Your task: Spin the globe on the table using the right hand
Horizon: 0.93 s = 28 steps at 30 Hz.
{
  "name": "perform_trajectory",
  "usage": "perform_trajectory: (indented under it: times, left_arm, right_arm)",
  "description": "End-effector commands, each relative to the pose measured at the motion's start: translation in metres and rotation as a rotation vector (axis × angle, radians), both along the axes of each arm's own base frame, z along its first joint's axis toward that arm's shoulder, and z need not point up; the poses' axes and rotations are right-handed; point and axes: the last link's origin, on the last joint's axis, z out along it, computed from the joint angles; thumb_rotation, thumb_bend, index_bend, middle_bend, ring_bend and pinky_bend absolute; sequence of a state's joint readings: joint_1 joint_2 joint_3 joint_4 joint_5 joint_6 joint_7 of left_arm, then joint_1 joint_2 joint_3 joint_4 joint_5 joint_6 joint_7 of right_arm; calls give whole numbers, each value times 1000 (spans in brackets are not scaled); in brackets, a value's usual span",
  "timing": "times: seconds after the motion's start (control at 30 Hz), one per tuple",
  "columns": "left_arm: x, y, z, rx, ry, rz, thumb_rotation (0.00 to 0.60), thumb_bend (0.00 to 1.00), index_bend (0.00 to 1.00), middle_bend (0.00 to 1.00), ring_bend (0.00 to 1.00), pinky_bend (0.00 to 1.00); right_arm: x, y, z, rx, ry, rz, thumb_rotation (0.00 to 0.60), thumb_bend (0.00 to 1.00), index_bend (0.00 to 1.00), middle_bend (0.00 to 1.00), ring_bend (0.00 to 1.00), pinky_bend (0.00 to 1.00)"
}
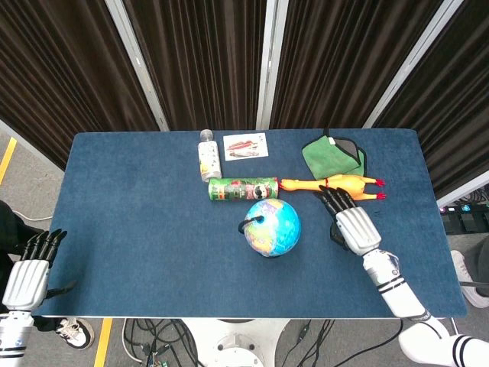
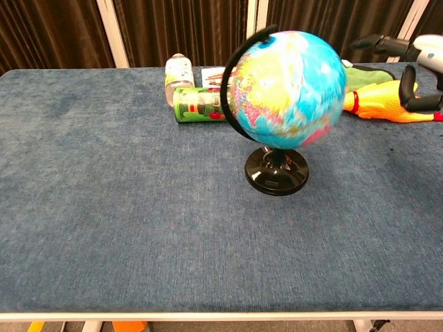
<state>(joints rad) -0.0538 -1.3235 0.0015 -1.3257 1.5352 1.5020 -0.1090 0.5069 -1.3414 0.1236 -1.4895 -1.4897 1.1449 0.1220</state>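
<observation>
The globe (image 1: 273, 226) stands on its black base (image 2: 277, 173) near the table's middle; its surface is motion-blurred in the chest view (image 2: 287, 88), showing yellow and pink land. My right hand (image 1: 348, 220) is open with fingers stretched, off to the globe's right and apart from it, its fingertips close to the rubber chicken (image 1: 344, 184). The chest view shows that hand (image 2: 408, 66) at the top right edge. My left hand (image 1: 30, 270) hangs open beyond the table's front left corner, holding nothing.
Behind the globe lie a green can (image 1: 243, 188) on its side, a clear bottle (image 1: 207, 155) and a printed card (image 1: 246, 145). A green cloth (image 1: 333, 155) sits at the back right. The blue tabletop (image 1: 137, 222) stretches bare to the left.
</observation>
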Motion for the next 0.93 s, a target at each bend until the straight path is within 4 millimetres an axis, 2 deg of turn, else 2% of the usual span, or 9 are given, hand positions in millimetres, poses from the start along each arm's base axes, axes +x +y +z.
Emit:
perform_trajectory:
  times: [0.03, 0.23, 0.37, 0.57, 0.63, 0.7, 0.73, 0.77, 0.93]
  left_arm:
    - [0, 0, 0, 0, 0, 1, 600, 0, 73, 65, 0, 68]
    - [1, 0, 0, 3, 0, -5, 600, 0, 73, 65, 0, 68]
    - [3, 1, 0, 3, 2, -11, 600, 0, 73, 64, 0, 68]
    - [10, 4, 0, 6, 6, -32, 600, 0, 73, 65, 0, 68]
    - [13, 5, 1, 9, 9, -39, 600, 0, 73, 65, 0, 68]
    - [15, 5, 2, 16, 11, -44, 600, 0, 73, 65, 0, 68]
    - [15, 5, 2, 18, 13, -44, 600, 0, 73, 65, 0, 68]
    - [16, 5, 2, 19, 15, -45, 600, 0, 73, 65, 0, 68]
    - [17, 3, 5, 27, 18, -45, 600, 0, 73, 65, 0, 68]
  right_arm:
    - [-4, -4, 7, -23, 4, -14, 600, 1000, 0, 0, 0, 0]
    - [-29, 20, 23, -81, 24, -37, 600, 1000, 0, 0, 0, 0]
    - [-57, 50, 35, -120, 80, -85, 600, 1000, 0, 0, 0, 0]
    - [-101, 103, 48, -155, 262, -236, 600, 988, 0, 0, 0, 0]
    - [-109, 116, 50, -171, 310, -277, 600, 812, 0, 0, 0, 0]
    - [-112, 123, 49, -184, 310, -296, 600, 257, 0, 0, 0, 0]
    - [-113, 126, 48, -187, 302, -301, 600, 76, 0, 0, 0, 0]
    - [-114, 127, 48, -190, 299, -305, 600, 10, 0, 0, 0, 0]
    - [-113, 128, 47, -210, 314, -295, 600, 0, 0, 0, 0, 0]
